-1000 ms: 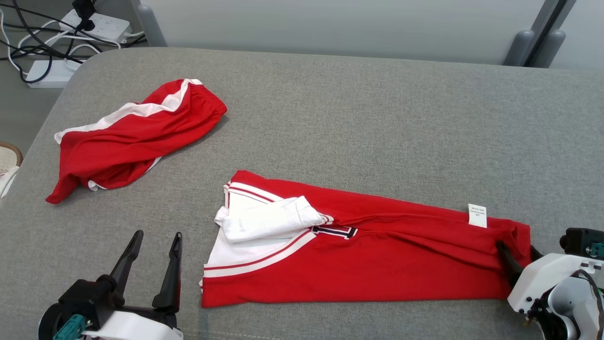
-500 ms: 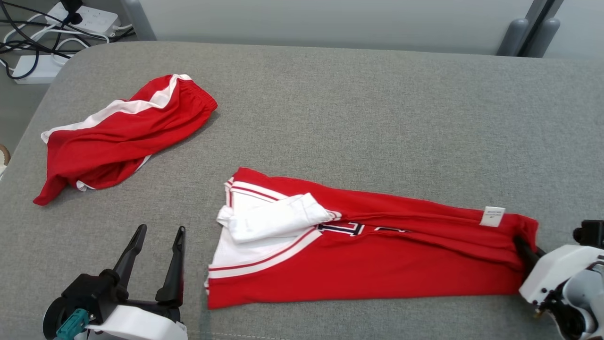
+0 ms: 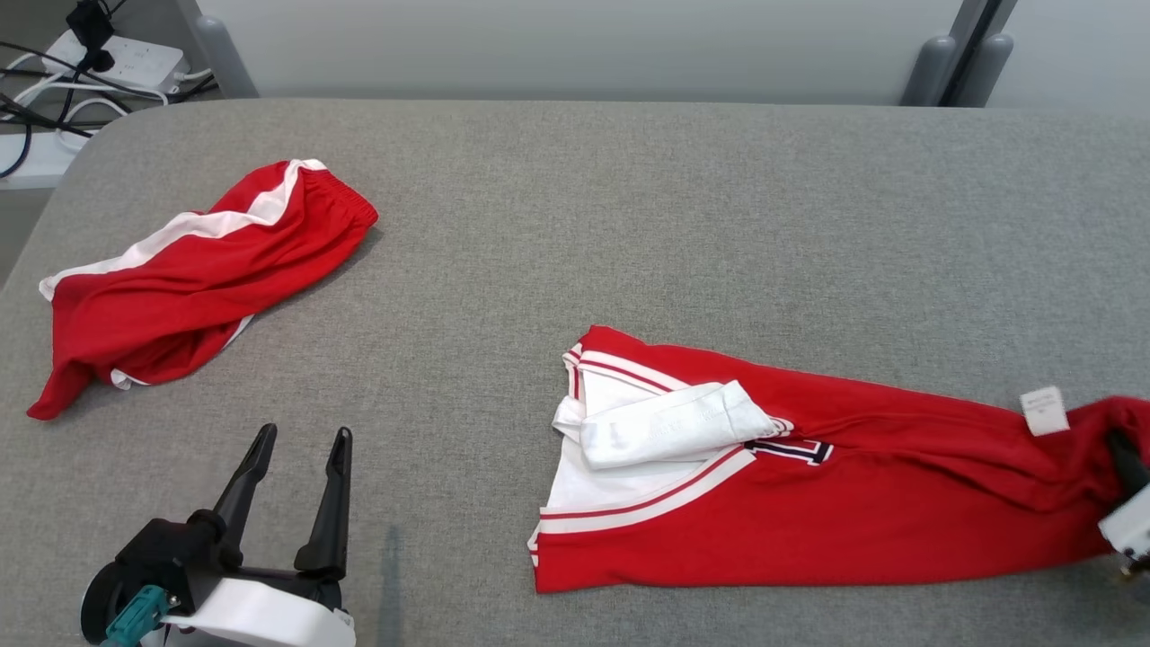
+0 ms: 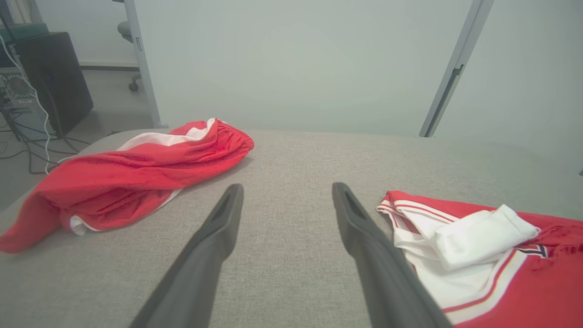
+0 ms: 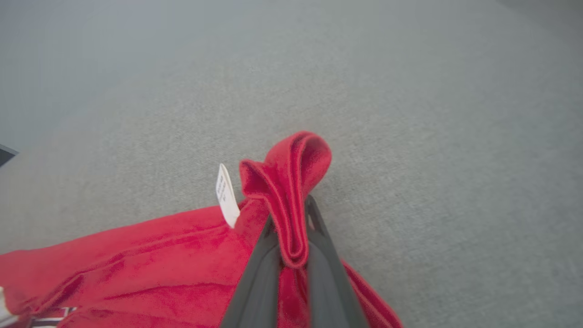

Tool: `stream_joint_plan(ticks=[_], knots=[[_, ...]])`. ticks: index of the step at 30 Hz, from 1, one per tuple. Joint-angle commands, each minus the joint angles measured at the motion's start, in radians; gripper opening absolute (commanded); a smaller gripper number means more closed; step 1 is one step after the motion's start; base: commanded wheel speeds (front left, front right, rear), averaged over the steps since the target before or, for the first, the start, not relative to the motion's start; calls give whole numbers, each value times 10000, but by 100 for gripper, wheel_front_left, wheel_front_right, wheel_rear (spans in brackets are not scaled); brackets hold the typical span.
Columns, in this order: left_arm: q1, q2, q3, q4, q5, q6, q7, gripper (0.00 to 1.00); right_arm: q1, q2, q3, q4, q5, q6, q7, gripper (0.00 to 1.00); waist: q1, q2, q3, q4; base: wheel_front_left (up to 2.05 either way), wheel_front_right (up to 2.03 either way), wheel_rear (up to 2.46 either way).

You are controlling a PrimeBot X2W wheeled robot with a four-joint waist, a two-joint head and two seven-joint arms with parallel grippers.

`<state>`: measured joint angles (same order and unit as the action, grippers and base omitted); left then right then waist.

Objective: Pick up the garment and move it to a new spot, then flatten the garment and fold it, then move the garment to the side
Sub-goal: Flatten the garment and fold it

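A red garment point(image 3: 853, 503) with a white collar, a white folded sleeve and a white label point(image 3: 1042, 411) lies stretched out on the grey padded table point(image 3: 629, 225). My right gripper point(image 3: 1127, 454) at the right edge is shut on the garment's hem. In the right wrist view the gripper point(image 5: 291, 214) pinches a bunched fold of the red cloth point(image 5: 159, 264), raised a little off the table, beside the label point(image 5: 226, 196). At the lower left my left gripper point(image 3: 304, 436) stands open and holds nothing. In the left wrist view its fingers point(image 4: 287, 187) point between the two cloths, the garment point(image 4: 478, 255) to their right.
A second red cloth with a white stripe and an elastic waistband point(image 3: 198, 270) lies crumpled at the table's left side point(image 4: 136, 168). Power strips and cables point(image 3: 117, 54) lie on the floor beyond the back left corner. Grey posts point(image 3: 952, 54) stand behind the back right.
My right gripper has shut on the garment's hem and dragged the garment to the right, away from the other red cloth. The head camera has shifted. The left gripper stays open.
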<state>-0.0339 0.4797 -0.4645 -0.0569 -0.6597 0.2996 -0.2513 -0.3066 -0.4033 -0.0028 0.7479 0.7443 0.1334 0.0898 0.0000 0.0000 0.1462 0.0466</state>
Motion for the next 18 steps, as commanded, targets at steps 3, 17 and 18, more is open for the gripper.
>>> stream_joint_plan(ticks=[3,17,18], knots=[[-466,168,438,-188,143,-96,-103,100,-261,359,144,-1708,993,-27,477,0,0,0,-119,-134,0,0,0],[-687,156,302,-176,196,-259,-16,100,-357,3519,2254,-5749,1992,-27,1208,0,0,0,-159,-146,0,0,0],[-722,154,267,-169,211,-275,5,100,-459,3523,2652,-5494,2052,-27,990,0,0,0,-156,-70,0,0,0]])
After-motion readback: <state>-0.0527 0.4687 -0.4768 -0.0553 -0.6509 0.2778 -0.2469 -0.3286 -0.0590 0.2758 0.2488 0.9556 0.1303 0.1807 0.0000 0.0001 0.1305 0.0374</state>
